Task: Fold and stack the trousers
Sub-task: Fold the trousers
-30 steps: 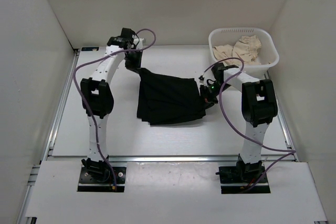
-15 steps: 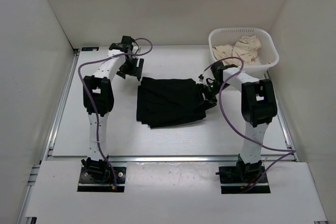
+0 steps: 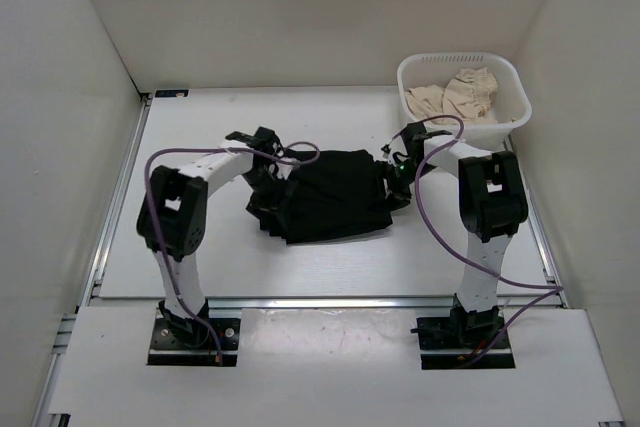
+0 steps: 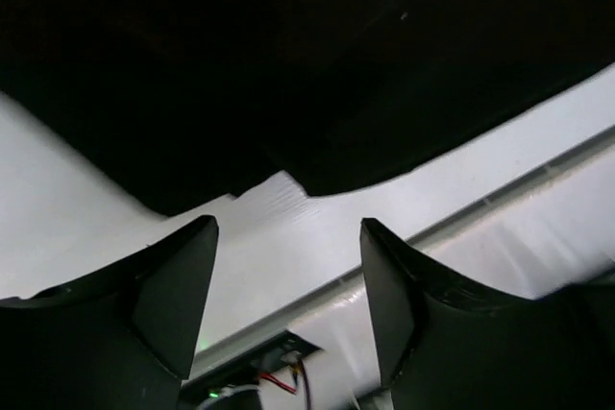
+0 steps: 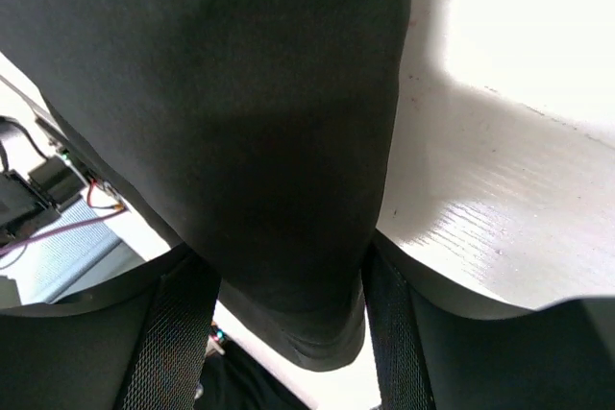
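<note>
The black trousers (image 3: 330, 192) lie folded into a rough rectangle in the middle of the table. My left gripper (image 3: 265, 197) is low at their left edge. In the left wrist view it (image 4: 288, 223) stands open with nothing between the fingers, and the trousers' edge (image 4: 288, 45) is just beyond the fingertips. My right gripper (image 3: 392, 182) is at the trousers' right edge. In the right wrist view its jaws (image 5: 286, 256) stand wide apart, with a thick fold of the trousers (image 5: 269, 122) lying in the gap.
A white basket (image 3: 515, 107) at the back right holds a beige cloth (image 3: 455, 95). White walls close in the table on the left, back and right. A metal rail (image 4: 500, 194) runs along the table's near edge.
The left gripper let go of the trousers' raised back-left corner, which dropped flat, then swung nearer to their left edge. The right gripper opened and stayed in place.
</note>
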### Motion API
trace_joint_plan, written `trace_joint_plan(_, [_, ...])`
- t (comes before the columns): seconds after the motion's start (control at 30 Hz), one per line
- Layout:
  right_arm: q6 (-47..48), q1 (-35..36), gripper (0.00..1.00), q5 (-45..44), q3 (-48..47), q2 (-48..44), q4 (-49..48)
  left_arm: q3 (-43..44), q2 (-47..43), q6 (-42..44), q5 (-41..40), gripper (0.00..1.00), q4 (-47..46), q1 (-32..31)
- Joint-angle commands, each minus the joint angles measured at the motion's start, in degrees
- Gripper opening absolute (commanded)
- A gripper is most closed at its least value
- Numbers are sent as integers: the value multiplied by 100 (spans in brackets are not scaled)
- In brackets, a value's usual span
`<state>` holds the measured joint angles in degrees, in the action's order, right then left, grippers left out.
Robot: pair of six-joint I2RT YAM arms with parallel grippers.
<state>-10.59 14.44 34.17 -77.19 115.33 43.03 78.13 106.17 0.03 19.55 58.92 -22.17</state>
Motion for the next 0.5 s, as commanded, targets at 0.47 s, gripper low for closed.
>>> trace_joint_plan(0.47, [-347,33,62,-218,354,-459,-418,580,1071,-3,813,52,-240,-411])
